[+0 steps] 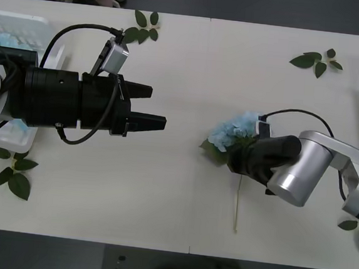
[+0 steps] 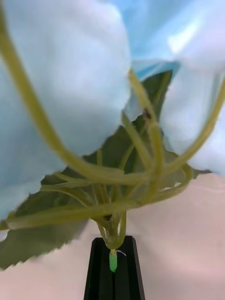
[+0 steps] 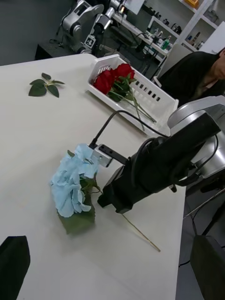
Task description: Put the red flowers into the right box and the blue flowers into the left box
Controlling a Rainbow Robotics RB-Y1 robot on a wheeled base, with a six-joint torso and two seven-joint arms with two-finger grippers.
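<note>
Right gripper point(image 2: 114, 267) clamped on blue flower point(image 1: 233, 131) stem; left gripper point(image 1: 145, 107) hovering open; next, lifting toward left box point(image 1: 25, 30).

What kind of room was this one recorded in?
Most likely a robotics lab: another robot arm stands behind the white table, shelves hold equipment, and a person sits beside the box of red flowers.

White table point(image 1: 190, 79), loose green leaf sprigs near its corners point(image 1: 316, 61), point(image 1: 12, 173), point(image 1: 143, 27), shelving w/ bottles behind point(image 3: 187, 37)

blue flower point(image 1: 232, 130) | lying mid-table (stem toward robot) | red flowers point(image 3: 113, 78) in right box point(image 3: 158, 97)
</note>
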